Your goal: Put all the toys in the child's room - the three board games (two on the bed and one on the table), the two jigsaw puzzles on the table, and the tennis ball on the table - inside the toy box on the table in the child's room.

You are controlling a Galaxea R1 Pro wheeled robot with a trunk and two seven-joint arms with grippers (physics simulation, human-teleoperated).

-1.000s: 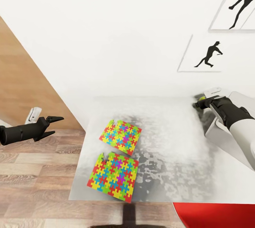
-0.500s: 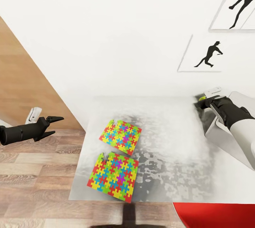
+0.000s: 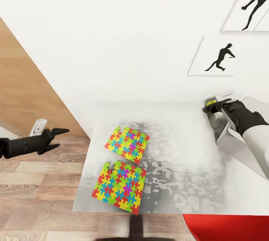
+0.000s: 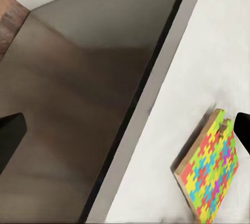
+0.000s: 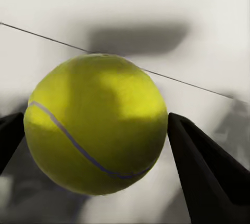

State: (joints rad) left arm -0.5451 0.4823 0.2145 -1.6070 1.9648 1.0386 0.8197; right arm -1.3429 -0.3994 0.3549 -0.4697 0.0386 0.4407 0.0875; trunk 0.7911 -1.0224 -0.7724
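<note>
Left gripper agape, right gripper clamped.

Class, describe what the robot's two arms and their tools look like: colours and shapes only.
Both tools, left tool and right tool, are matte black with two tapering, pointed fingers, each carrying a small white block on top. The right arm's forearm has a smooth white shell behind a black wrist.

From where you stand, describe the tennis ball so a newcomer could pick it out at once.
Start at the pale grey table against the white wall and go to its far edge on the robot's right. There the right gripper has its fingers on either side of the tennis ball. It is small, round and plain yellow-green, unlike the two flat multicoloured jigsaw puzzles lying nearer the table's left side.
</note>
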